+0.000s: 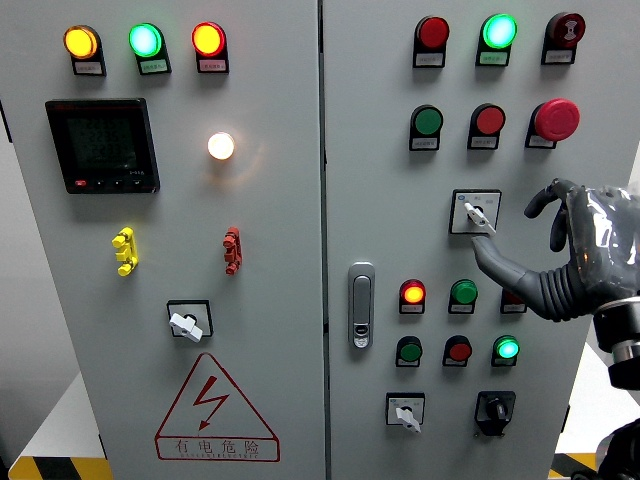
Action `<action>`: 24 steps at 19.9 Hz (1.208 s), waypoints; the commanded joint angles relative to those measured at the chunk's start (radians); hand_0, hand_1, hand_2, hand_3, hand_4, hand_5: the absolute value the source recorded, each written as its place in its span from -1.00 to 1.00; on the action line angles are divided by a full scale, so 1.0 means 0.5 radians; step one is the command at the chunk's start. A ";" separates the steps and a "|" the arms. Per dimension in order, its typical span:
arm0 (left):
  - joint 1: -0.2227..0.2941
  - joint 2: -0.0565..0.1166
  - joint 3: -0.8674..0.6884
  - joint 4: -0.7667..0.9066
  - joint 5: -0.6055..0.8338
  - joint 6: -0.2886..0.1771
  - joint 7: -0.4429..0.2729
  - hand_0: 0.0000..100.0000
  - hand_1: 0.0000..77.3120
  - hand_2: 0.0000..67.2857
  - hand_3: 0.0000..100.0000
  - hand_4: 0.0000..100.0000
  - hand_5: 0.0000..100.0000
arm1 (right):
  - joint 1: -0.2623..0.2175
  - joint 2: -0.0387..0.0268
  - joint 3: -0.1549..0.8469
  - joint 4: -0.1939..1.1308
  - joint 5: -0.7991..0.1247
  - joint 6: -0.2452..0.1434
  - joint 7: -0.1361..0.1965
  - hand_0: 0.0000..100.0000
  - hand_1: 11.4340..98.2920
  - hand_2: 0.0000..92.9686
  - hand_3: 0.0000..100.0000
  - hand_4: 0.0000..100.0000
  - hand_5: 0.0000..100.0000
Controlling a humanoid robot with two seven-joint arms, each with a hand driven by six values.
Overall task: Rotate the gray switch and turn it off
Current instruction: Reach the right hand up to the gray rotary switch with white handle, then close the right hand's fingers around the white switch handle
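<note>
Reaching in from the right edge, the right hand (560, 250) sits just to the right of the gray switch (476, 212), with its gray, glossy fingers loosely curled and holding nothing. One long digit stretches left and upward so that its tip (484, 250) lies just below the middle of the lower edge of the switch's square plate; whether it actually touches the plate or the knob cannot be told. The other fingers (553, 205) bend downward at the level of the switch, apart from it. The wrist and forearm run off toward the lower right of the switch.

That switch is a small rotary selector on a square plate, mounted on the right door of the control cabinet (330, 420). Its white pointer slants down to the right, toward the outstretched digit. Directly above the switch stand a green push button (427, 122), a red push button (489, 120) and, further right, a red mushroom button (556, 119). Higher above the switch a green lamp (498, 31) glows. Below the switch are two rows of small lamps and buttons, among them a lit amber-red one (412, 293) and a lit green one (507, 348). Lower still sit a second gray selector (405, 411) and a black selector (494, 408). Left and somewhat below the switch is the metal door handle (361, 305), and far to the left, on the other door, a dark display (102, 146) and a lit white lamp (221, 146).
</note>
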 commanded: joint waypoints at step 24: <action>0.000 0.000 0.000 0.000 0.000 0.002 0.000 -0.32 -1.00 -0.63 -0.56 -0.76 -0.76 | 0.128 -0.002 -0.082 -0.232 0.000 -0.003 -0.072 -1.00 -0.59 0.36 0.79 1.00 0.76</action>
